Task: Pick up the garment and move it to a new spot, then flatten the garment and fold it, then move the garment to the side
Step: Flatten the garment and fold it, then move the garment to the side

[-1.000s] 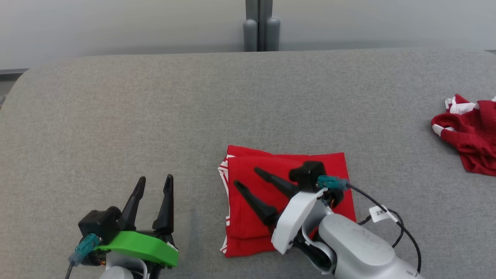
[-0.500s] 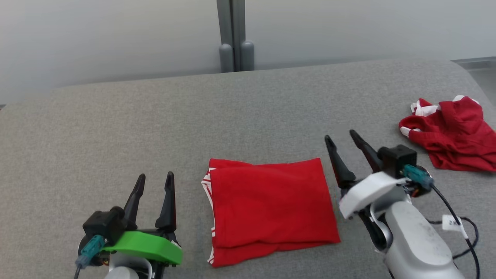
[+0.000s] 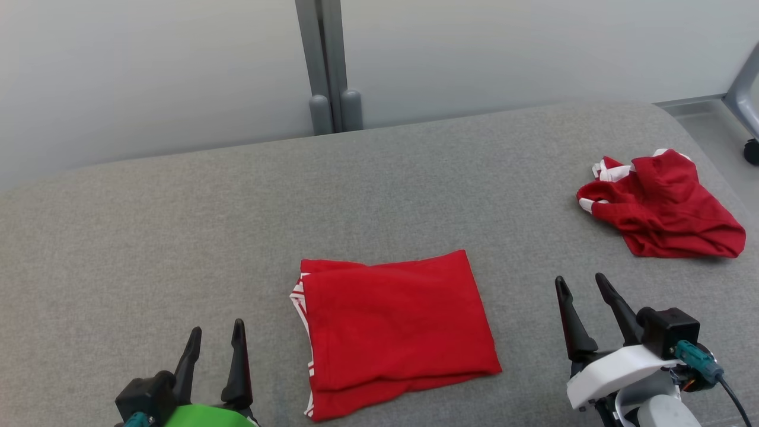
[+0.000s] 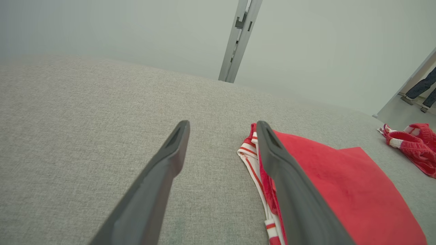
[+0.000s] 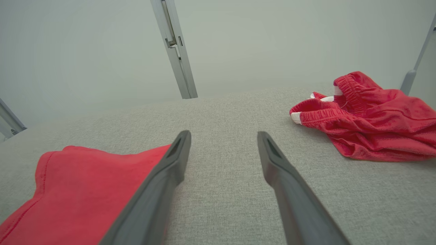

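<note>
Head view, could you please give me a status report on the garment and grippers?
Left gripper and right gripper: jaws open, empty. Folded garment flat between them. Crumpled garment far right, apart.

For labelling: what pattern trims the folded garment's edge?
Red-and-white stripes on the folded garment, clearest in left wrist view.

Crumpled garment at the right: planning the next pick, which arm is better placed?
Right, probably. The right gripper is open and nearer the crumpled garment; the left gripper sits on the other side of the folded garment.
</note>
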You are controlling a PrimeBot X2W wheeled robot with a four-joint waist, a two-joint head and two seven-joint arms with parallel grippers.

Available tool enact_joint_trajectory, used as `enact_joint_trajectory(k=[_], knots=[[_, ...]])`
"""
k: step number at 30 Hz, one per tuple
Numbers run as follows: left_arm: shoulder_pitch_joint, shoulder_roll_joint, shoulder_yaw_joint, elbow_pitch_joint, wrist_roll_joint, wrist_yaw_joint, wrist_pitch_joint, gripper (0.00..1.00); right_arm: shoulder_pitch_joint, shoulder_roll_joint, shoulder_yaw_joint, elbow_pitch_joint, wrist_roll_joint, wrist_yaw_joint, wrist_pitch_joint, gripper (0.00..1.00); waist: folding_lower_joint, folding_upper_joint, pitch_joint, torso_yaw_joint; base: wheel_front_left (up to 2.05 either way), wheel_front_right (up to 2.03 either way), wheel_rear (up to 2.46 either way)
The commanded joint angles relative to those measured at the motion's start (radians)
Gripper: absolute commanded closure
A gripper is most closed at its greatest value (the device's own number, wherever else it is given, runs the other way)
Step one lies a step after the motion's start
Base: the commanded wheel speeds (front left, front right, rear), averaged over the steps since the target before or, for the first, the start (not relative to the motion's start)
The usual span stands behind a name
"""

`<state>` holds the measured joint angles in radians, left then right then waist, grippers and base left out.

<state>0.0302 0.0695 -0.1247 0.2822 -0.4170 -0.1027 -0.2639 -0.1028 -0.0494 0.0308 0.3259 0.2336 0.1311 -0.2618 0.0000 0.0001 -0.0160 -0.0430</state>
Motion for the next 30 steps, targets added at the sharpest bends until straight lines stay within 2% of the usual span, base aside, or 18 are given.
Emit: enact_joint_trajectory(k=[1,12,30], knots=[[0.016,-0.004,0.009,0.002,0.015,-0.004,0.000,0.00,0.016,-0.003,-0.003,-0.008,0.011,-0.001,-0.004,0.00,0.0000,-0.0001,-0.002,0.000,0.00,0.00,0.00],[0.040,-0.011,0.035,-0.001,0.051,-0.014,0.000,0.00,0.051,-0.003,-0.019,-0.020,-0.079,-0.001,-0.004,0.00,0.0000,-0.0001,-0.013,0.013,0.00,0.00,0.00],[0.042,-0.016,0.047,0.002,0.071,-0.023,0.000,0.00,0.041,-0.003,-0.018,-0.003,-0.082,-0.001,-0.004,0.00,0.0000,-0.0001,-0.017,0.023,0.00,0.00,0.00]])
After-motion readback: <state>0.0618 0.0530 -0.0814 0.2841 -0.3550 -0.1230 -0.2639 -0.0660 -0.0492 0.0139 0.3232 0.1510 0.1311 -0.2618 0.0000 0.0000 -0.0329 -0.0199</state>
